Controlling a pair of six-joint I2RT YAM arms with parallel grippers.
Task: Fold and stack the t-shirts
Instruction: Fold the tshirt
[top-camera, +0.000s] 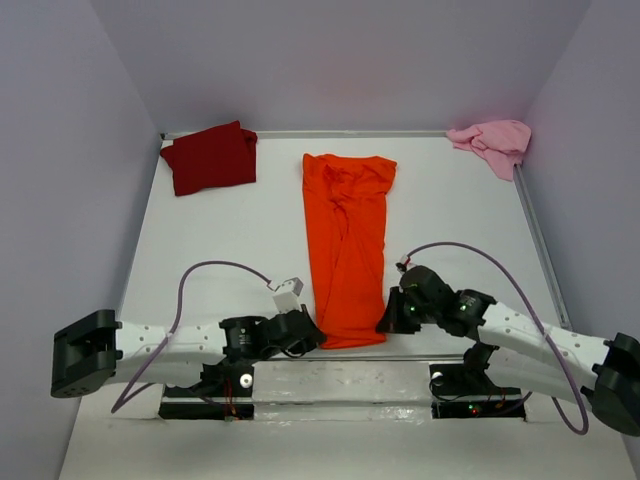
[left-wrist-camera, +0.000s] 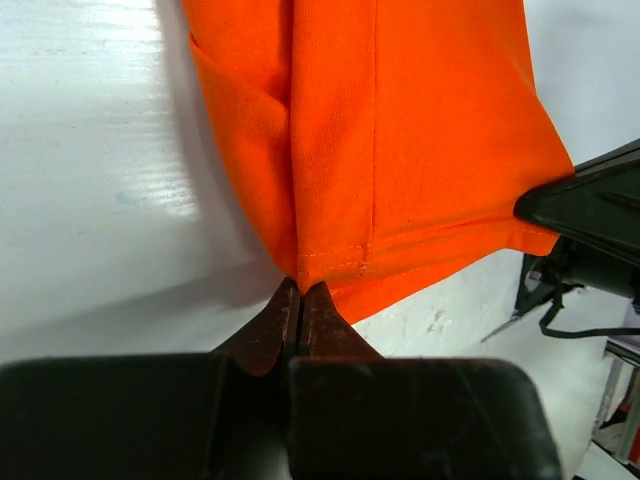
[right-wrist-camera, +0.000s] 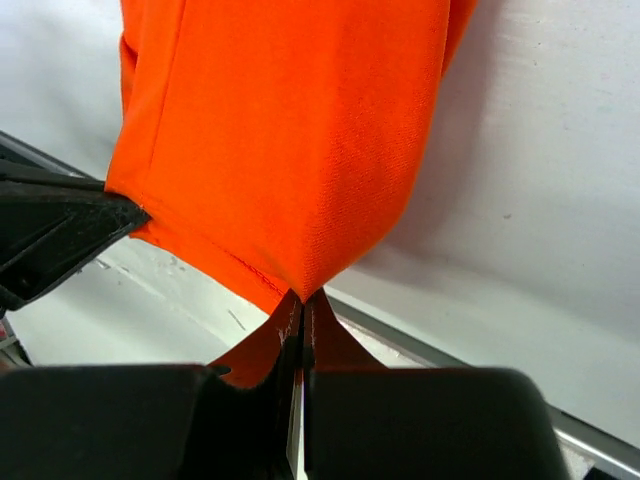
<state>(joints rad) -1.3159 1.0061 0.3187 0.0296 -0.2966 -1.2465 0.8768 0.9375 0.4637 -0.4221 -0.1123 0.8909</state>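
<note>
Across the middle of the white table, the orange t-shirt is lying as a long, narrow strip, folded lengthwise and running from the far side toward the arms' bases. Its far end is showing bunched wrinkles and a twisting crease down the centre, while its near half is lying flatter and smoother. Close up, the cloth is showing a bright, even orange with a fine knit weave. In the left wrist view a stitched hem is running along the near edge and a straight fold line is running up the layers. The left gripper is sitting low at the strip's near left corner, its jaws pressed together and pinching the hem right at that corner. The right gripper is sitting at the near right corner, its jaws likewise closed tight on the cloth, which is drawing down to a point where they are biting it. Each wrist view is also catching the other arm's dark gripper at the opposite corner of the same edge. The dark red t-shirt is lying in the far left corner of the table, folded into a compact, roughly square bundle. The pale pink t-shirt is lying crumpled in a loose heap in the far right corner, well apart from both grippers.
</note>
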